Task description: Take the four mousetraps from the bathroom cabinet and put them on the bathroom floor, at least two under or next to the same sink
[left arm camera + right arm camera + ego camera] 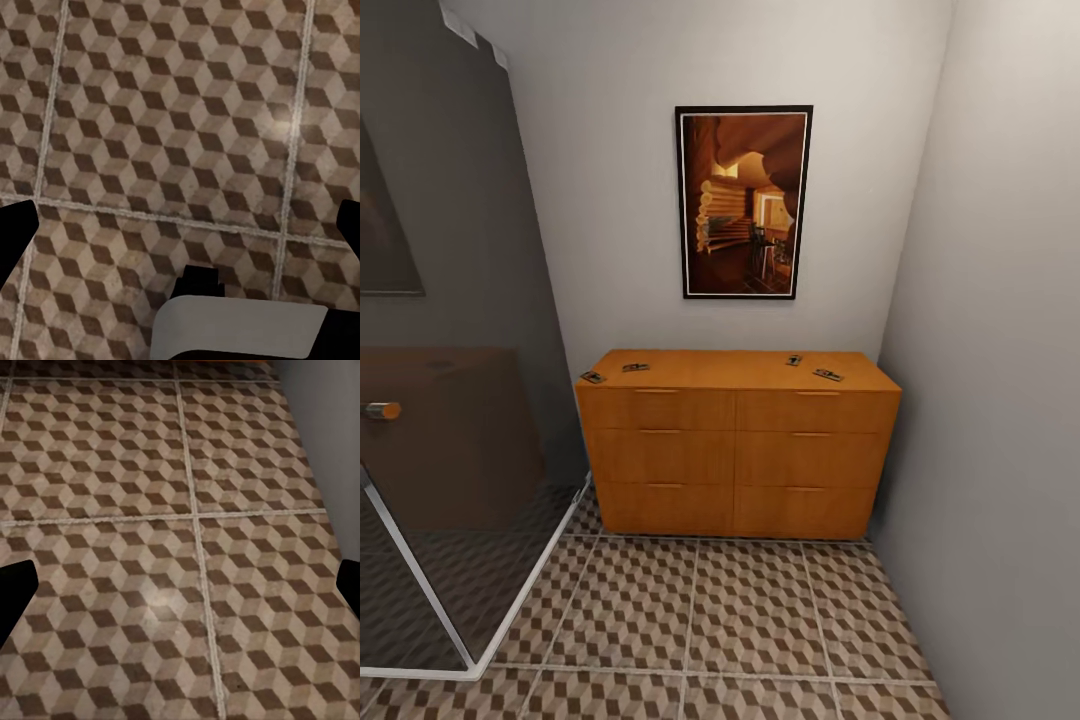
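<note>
Flanking the cabinet [738, 445], glass shower wall [450, 440] and grey wall [1000, 400]; both grippers' jaws seemingly wide

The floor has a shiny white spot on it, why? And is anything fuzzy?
Left wrist view: a pale glare patch sits on the bathroom floor by a grout line. Right wrist view: a softer sheen lies mid-tile. Head view: the mousetraps on the cabinet look tiny and fuzzy, and the shower glass darkens what's behind it.
</note>
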### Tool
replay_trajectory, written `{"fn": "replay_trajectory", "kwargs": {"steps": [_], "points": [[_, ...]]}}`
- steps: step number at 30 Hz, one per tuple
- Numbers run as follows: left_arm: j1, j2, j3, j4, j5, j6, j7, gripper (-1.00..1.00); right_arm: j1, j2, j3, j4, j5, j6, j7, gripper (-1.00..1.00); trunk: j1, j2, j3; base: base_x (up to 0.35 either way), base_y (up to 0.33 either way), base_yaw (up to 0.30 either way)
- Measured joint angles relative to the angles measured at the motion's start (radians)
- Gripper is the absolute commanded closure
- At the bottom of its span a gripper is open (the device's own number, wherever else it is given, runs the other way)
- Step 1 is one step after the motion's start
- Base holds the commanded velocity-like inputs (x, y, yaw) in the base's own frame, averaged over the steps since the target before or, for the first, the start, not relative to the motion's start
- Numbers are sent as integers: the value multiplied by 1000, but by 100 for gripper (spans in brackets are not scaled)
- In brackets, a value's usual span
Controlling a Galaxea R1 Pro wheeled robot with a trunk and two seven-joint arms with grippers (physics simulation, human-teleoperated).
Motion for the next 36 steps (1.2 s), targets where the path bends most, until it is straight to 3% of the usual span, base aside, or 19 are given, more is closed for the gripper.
{"fn": "replay_trajectory", "kwargs": {"steps": [18,36], "points": [[0,0,0,0,0,0,0,-100,0,0,0,3,0,0,0,-100,0,0,0,16,-20,0],[0,0,0,0,-1,0,0,-100,0,-1,0,3,0,0,0,-100,-1,0,0,249,-18,0]]}}
